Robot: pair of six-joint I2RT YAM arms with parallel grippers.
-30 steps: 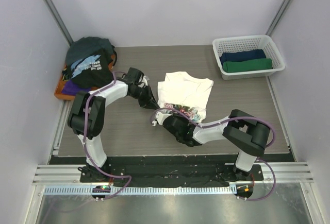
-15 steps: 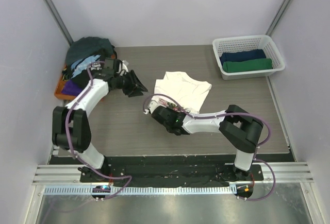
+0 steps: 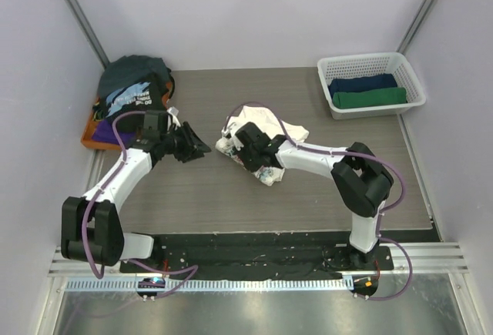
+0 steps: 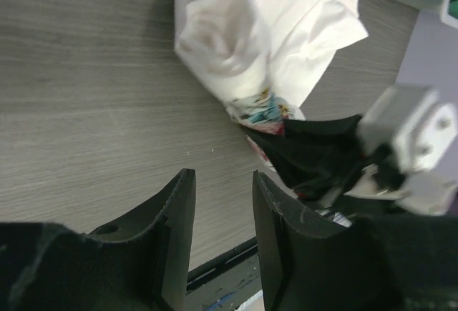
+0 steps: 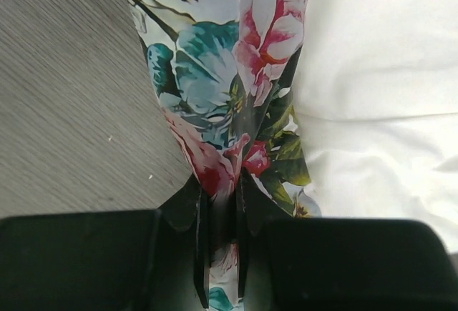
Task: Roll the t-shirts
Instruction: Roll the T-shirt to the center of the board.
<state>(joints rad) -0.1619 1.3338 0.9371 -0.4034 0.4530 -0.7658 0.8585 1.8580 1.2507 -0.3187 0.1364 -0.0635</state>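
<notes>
Seen from overhead, the cream-white t-shirt (image 3: 295,130) is just a bunched heap at the table's middle, and my right gripper (image 3: 258,158) is plainly visible over its 7 o'clock side. My right wrist camera shows the grip itself: both fingers (image 5: 184,207) are clamped tight on a fold of the rose print. My left gripper (image 3: 202,149) sits at 9 o'clock from the heap, jaws parted and holding nothing, with bare table (image 4: 86,96) beneath.

Cream tee (image 3: 293,130) — pink-rose, teal-leaf print, white basket (image 3: 362,60)
</notes>
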